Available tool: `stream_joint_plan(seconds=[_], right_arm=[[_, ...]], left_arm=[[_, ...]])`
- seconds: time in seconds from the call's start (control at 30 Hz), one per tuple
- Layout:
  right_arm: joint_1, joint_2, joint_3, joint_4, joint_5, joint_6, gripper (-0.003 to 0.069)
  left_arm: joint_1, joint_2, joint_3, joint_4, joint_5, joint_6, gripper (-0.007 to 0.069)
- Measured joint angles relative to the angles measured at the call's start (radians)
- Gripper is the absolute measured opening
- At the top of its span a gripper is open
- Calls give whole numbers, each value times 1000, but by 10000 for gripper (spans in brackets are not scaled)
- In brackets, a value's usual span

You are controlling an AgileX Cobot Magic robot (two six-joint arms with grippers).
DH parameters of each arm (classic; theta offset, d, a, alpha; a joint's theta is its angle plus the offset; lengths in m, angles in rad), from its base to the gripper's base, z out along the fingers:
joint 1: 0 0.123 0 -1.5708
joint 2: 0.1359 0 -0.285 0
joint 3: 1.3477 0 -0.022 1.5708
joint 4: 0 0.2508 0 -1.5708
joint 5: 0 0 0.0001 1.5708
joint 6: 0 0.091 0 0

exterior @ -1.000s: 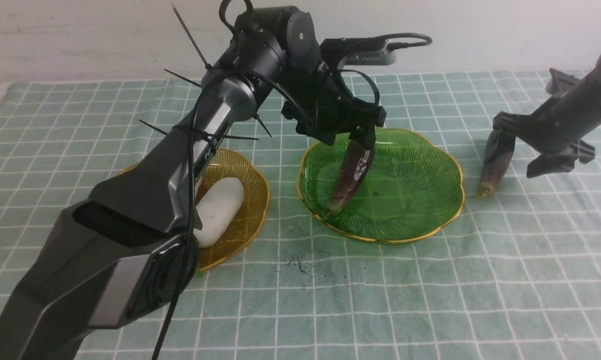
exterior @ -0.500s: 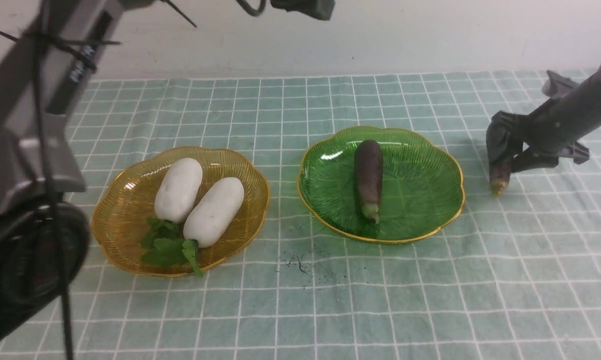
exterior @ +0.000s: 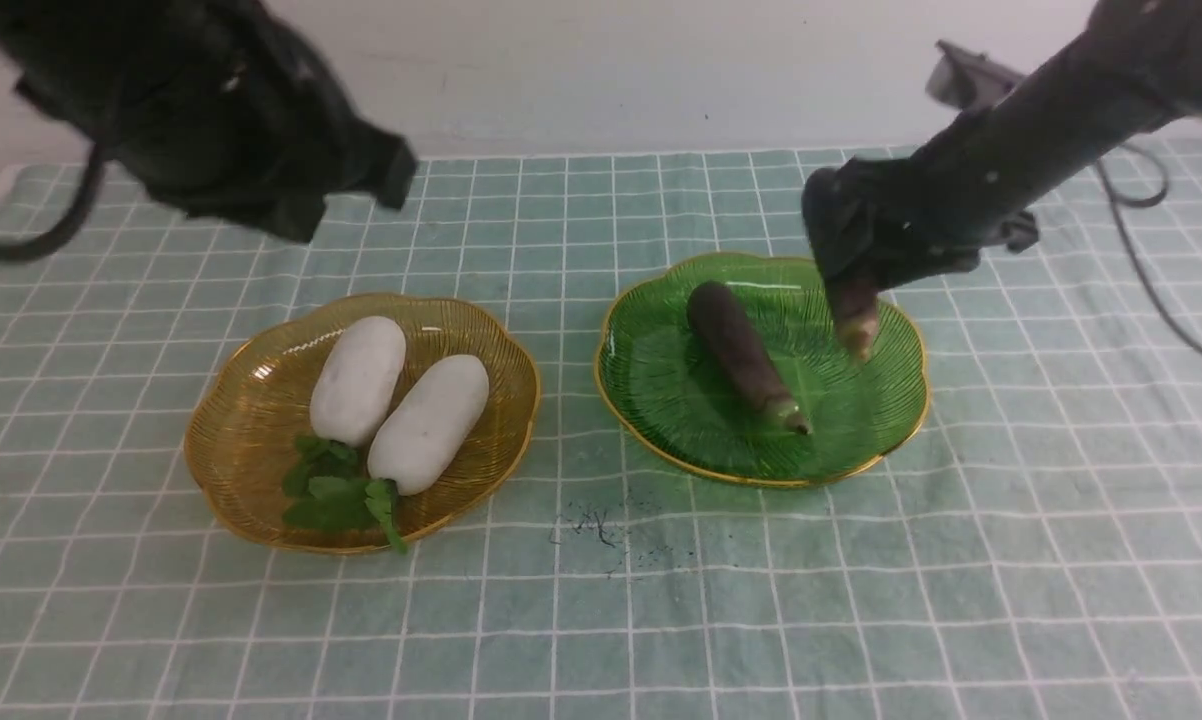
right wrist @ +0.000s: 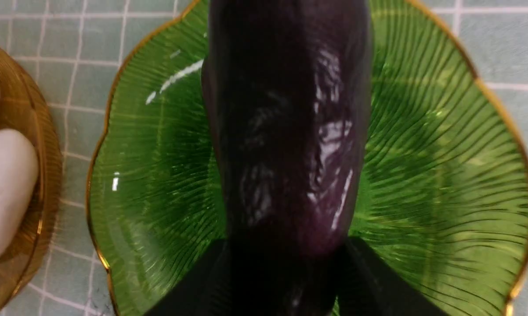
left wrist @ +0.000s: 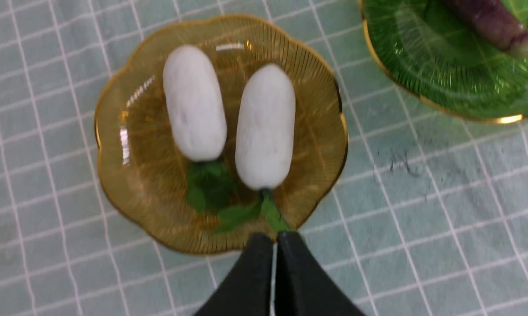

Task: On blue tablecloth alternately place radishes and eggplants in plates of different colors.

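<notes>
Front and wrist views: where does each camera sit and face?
Front: between the arms, facing forward over yellow plate and green plate; left arm, right arm show.
Left wrist: looks down on the radishes; shut left gripper shows.
Right wrist: looks down the held eggplant; right gripper shows.
Shared: both wrist views catch the green plate.

Two plates sit side by side on the tablecloth (exterior: 861,600) — the left plate (exterior: 194,440) holds both radishes (exterior: 428,423), lying alongside each other, leaves toward the front. In the right plate (exterior: 761,482) one eggplant (exterior: 736,350) lies slantwise; a second eggplant (exterior: 854,312) hangs over its right part, in the right gripper (exterior: 849,283).
</notes>
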Motion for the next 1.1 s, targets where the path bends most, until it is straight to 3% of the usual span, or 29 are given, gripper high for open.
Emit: stream_joint_plan(seconds=[0.13, 0.33, 0.43, 0.5, 0.67, 0.73, 0.93, 1.03, 1.1], right_arm=[[28, 52, 0, -47, -12, 16, 312], [28, 53, -22, -165, 74, 122, 564], [28, 46, -79, -188, 128, 123, 578], [28, -11, -91, -194, 131, 121, 513], [28, -359, -89, -194, 143, 119, 148], [28, -467, -78, -195, 146, 119, 52], [28, -822, 92, -221, 116, 125, -10], [28, -1008, 262, -248, -4, 126, -13], [28, -1213, 481, -274, -187, 126, -13]], left_arm=[[0, -233, 200, 0, -1, -38, -8], [0, -532, 383, 0, -1, -95, -8], [0, -606, 410, 0, -1, -102, -8], [0, -663, 425, 2, 0, -103, -8], [0, -758, 430, 12, 0, -103, -8], [0, -775, 430, 25, 0, -103, -8], [0, -791, 430, 61, -5, -103, -8], [0, -791, 430, 70, -34, -103, -8], [0, -791, 430, 73, -87, -103, -8]])
